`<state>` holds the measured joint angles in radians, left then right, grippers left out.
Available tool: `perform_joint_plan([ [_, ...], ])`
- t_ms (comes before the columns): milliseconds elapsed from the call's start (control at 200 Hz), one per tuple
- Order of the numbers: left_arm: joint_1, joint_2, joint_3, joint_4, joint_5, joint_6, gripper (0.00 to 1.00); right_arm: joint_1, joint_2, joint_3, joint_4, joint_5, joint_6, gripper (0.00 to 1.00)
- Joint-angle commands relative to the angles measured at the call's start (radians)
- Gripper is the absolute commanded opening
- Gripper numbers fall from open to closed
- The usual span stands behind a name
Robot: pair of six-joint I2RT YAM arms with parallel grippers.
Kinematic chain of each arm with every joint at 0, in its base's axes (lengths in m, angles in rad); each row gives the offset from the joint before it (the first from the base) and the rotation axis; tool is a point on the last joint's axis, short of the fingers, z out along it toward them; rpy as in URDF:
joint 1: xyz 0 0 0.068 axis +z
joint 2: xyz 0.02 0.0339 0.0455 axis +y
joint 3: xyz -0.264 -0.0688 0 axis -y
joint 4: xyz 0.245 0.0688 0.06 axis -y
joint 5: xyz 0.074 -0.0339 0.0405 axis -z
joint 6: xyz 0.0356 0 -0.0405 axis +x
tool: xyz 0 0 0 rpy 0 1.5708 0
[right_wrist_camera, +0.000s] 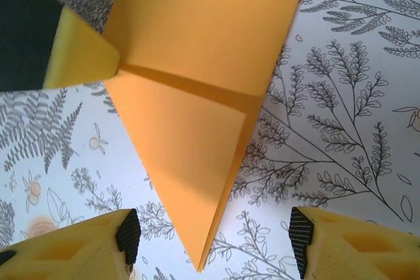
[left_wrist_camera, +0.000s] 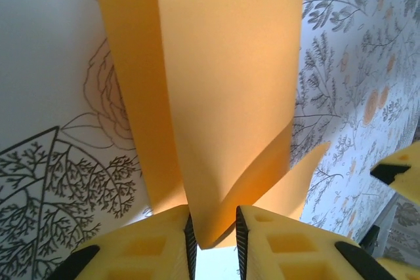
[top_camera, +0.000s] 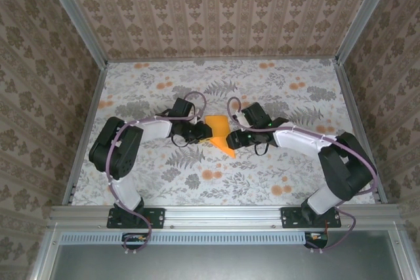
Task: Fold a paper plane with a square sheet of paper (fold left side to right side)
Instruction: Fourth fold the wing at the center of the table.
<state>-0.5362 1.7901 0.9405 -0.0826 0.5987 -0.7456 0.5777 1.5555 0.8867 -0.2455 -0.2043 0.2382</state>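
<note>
Thin bright-orange paper sheet: diagonal creases in, point formed; left-to-right fold judged incomplete. Left end effector closing on sheet edge. Right end effector wide open, empty, straddling point.

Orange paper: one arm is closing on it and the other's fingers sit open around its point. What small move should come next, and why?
Likely the right gripper should lower and pin the orange paper near its pointed tip. That tip lies free between its open fingers, while the left gripper is closing on the paper's edge, so pinning would steady the fold.
</note>
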Motion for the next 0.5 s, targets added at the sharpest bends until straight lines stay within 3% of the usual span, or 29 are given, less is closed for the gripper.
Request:
perform_joint_plan([
  [0, -0.006, -0.04, 0.043, -0.028, 0.01, 0.001, 0.23, 0.073, -0.041, -0.017, 0.032, 0.083, -0.053, 0.65],
  [240, -0.019, -0.034, 0.091, -0.042, 0.021, -0.002, 0.19, 0.161, 0.032, 0.009, 0.08, 0.197, -0.066, 0.63],
  [495, -0.024, -0.026, 0.108, -0.053, 0.021, -0.007, 0.18, 0.17, 0.112, 0.034, 0.09, 0.238, -0.069, 0.58],
])
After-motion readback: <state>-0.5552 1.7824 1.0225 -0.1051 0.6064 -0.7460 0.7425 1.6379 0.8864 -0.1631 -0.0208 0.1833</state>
